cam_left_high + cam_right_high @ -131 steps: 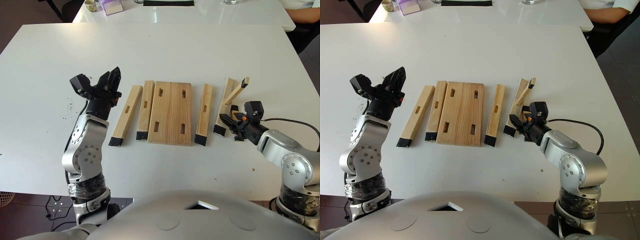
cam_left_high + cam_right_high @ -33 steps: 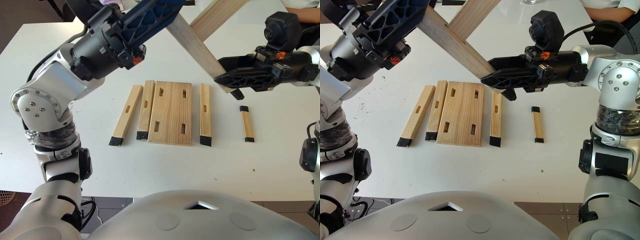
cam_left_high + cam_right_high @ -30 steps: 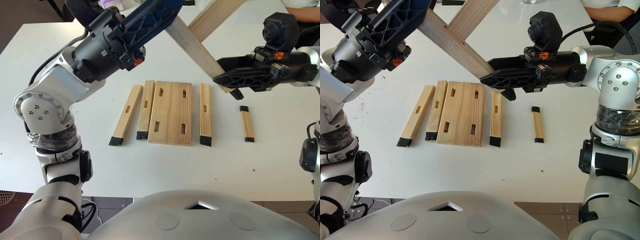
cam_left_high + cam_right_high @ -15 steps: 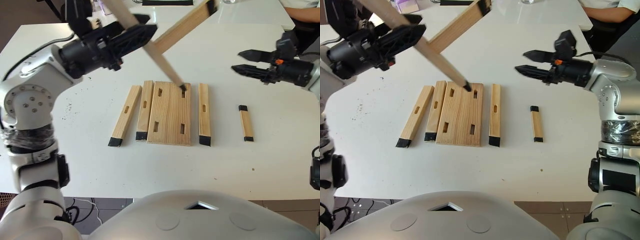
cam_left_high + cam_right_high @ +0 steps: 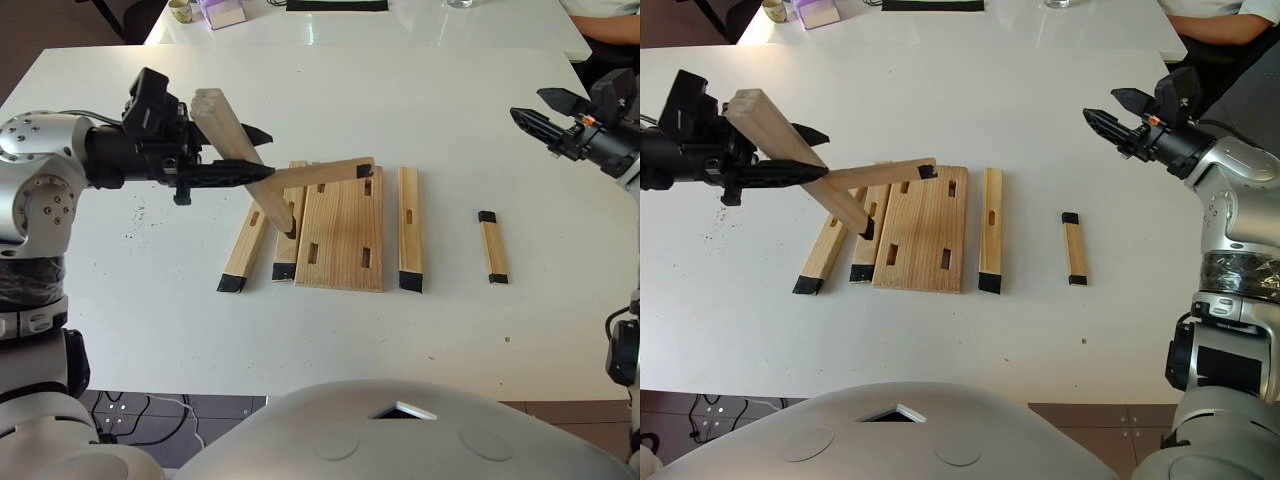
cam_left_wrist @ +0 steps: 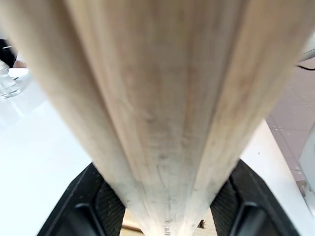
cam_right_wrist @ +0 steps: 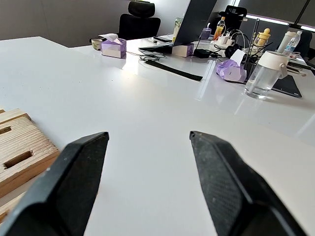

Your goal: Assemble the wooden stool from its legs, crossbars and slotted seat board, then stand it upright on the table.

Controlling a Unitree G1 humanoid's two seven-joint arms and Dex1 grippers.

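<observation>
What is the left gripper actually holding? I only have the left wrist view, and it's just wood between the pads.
Observer: The left gripper is shut on a leg with a crossbar sticking out of its side.
Operator: Where's the lower end of that leg?
Observer: Its black tip is down over the flat leg just left of the seat board. I can't tell whether they touch.
Operator: Right arm in the way?
Observer: No. The right gripper is open and empty, up at the right side of the table, away from the parts.
</observation>
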